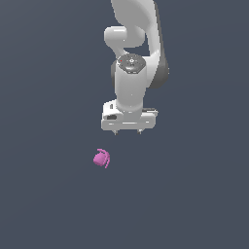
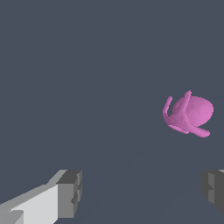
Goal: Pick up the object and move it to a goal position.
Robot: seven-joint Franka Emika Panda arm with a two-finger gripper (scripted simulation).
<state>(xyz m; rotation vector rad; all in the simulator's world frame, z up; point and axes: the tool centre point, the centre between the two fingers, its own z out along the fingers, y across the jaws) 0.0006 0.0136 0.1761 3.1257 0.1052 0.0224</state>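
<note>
The object is a tiny magenta-pink thing (image 1: 101, 158) with a rounded body and several thin curved prongs. It lies on the dark grey floor, toward the exterior view's left and nearer the camera than the gripper. In the wrist view the object (image 2: 190, 113) lies tilted on its side, off to one side of the line between the fingers. My gripper (image 1: 127, 132) hangs from the white arm, open and empty, with only the fingertips showing under the hand. In the wrist view the two fingers (image 2: 68, 192) stand wide apart around the gripper's middle (image 2: 142, 190), with nothing between them.
The white arm (image 1: 133, 58) rises behind the gripper. The flat dark grey floor (image 1: 194, 194) fills the rest of both views.
</note>
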